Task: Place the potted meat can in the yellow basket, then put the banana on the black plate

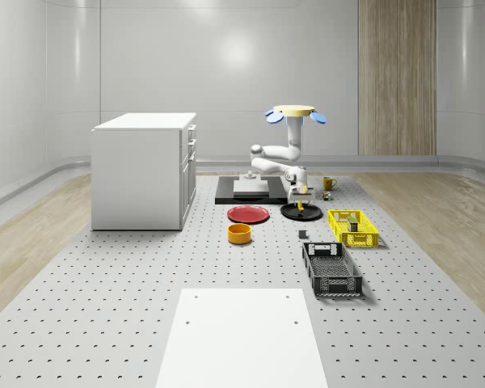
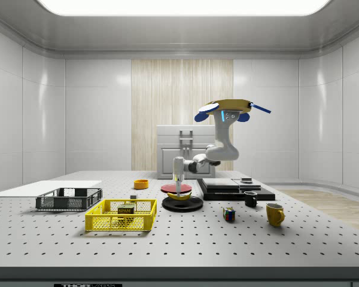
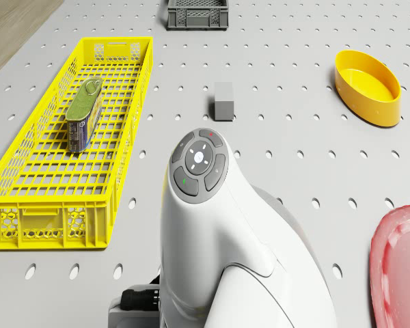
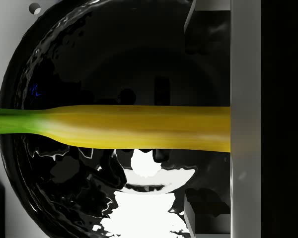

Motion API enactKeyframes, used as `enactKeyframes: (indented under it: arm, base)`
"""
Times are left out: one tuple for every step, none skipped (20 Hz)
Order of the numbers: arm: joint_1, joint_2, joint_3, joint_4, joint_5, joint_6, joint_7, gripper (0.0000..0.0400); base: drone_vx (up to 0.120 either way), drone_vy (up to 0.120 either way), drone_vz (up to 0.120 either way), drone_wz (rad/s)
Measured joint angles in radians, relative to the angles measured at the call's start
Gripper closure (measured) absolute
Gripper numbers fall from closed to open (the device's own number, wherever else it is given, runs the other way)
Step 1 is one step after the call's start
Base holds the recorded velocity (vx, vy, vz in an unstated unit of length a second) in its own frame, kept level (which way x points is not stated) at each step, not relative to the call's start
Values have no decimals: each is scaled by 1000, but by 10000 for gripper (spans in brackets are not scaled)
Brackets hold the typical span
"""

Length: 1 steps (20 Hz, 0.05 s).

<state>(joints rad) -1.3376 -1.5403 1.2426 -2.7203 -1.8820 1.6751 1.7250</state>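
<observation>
Banana [image 4: 139, 128] is crosswise between your open fingers, resting on the black plate [image 2: 182, 204], drone [image 2: 230, 109] hovering behind it; lift straight up.

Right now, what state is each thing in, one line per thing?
potted meat can: lying in the yellow basket
banana: released, resting on the black plate between the open fingers
drone: hovering near the black plate
black crate: empty
yellow bowl: empty, upright
</observation>
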Motion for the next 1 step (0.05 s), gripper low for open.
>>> enactKeyframes:
  arm:
    - [1, 0, 3, -1, 3, -1, 0, 2]
  base:
    - [0, 0, 0, 0]
